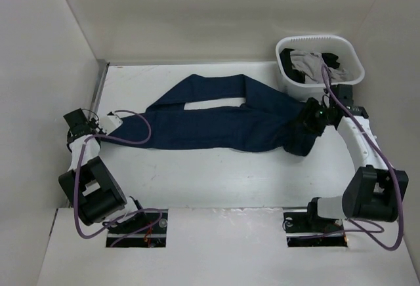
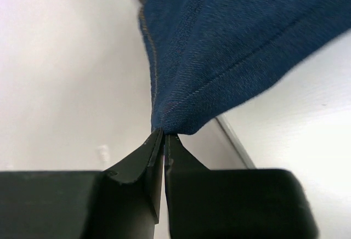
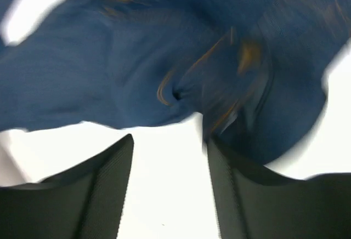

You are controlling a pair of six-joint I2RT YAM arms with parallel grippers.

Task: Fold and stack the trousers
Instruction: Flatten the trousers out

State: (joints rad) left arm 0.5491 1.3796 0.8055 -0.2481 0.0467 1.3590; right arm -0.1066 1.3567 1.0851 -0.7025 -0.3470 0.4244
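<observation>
The dark navy trousers (image 1: 216,125) lie stretched across the table from left to right, one leg looping toward the back. My left gripper (image 1: 113,126) is at the left leg end. In the left wrist view it (image 2: 163,135) is shut on a pinch of the denim hem (image 2: 236,41), which rises taut from the fingertips. My right gripper (image 1: 307,123) is over the bunched waist end on the right. In the blurred right wrist view it (image 3: 170,140) is open with bare table between the jaws. The trousers (image 3: 137,69) lie just ahead, and the right fingertip (image 3: 219,151) is at the fabric's edge.
A white laundry basket (image 1: 348,53) stands at the back right, close behind the right gripper, holding a light grey garment (image 1: 308,60) and a black garment (image 1: 290,63). White walls enclose the table on the left, back and right. A metal strip (image 1: 100,86) runs along the left edge.
</observation>
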